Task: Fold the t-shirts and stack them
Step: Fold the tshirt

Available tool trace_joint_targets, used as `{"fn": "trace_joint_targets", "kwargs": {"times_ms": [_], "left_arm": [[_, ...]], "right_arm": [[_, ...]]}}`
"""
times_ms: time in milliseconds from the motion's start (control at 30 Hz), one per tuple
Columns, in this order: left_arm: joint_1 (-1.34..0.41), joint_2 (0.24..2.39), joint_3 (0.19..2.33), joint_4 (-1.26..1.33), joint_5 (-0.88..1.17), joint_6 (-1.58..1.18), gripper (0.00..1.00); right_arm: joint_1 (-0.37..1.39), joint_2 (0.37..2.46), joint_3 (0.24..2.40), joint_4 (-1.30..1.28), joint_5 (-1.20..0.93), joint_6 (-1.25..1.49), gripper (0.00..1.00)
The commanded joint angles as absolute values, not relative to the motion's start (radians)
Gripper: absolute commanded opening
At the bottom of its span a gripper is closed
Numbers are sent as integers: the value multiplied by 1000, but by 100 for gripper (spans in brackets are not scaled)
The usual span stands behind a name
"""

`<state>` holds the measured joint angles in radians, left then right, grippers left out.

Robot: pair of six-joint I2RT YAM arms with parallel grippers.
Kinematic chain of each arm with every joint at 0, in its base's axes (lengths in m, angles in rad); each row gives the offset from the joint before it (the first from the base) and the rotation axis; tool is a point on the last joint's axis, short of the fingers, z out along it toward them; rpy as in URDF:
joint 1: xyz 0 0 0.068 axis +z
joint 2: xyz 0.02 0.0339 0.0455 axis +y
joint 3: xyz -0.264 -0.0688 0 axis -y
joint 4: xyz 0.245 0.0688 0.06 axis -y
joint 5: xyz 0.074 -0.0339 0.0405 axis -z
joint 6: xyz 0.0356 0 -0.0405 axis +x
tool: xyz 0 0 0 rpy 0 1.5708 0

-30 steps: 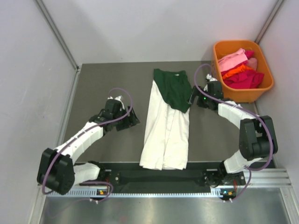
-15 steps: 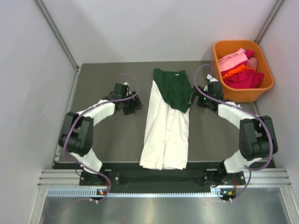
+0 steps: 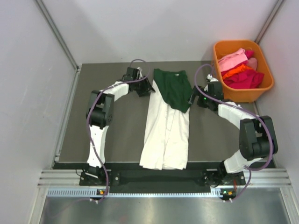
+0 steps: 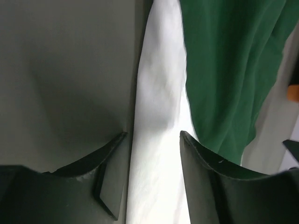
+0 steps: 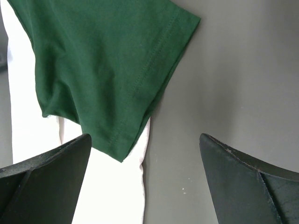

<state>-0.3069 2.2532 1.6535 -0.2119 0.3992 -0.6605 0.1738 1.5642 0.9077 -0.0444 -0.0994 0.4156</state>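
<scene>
Left of centre, upper part of top view: left gripper [image 3: 146, 87], fingers spread, poised over left edge of cream-white t-shirt [image 3: 166, 133]. Centre: cream-white t-shirt stretched long down dark table [image 3: 117, 135], dark green t-shirt [image 3: 175, 88] lying across its upper end. Further right: right gripper [image 3: 195, 97], spread wide, just beside dark green t-shirt. Upper right corner: orange basket [image 3: 245, 96] of pink and red clothes [image 3: 240, 70].

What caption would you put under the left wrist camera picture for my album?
Open left tool poised over the white shirt, green shirt overlapping it on the grey table.
</scene>
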Motion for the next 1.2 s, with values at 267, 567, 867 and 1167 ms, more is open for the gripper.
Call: {"fn": "trace_joint_targets", "kwargs": {"times_ms": [267,567,867,1167], "left_arm": [[-261,2511,1954,-330,446,-689,33],[-242,2447,1838,-215,499,-726,0],[-164,2313,1697,-164,488,-730,0],[-117,2298,1646,-150,489,-716,0]], "right_arm": [[166,1528,900,-8,-114,422,100],[166,1539,904,-8,-124,423,100],[166,1597,934,-12,-129,425,100],[166,1611,937,-8,-126,429,100]]}}
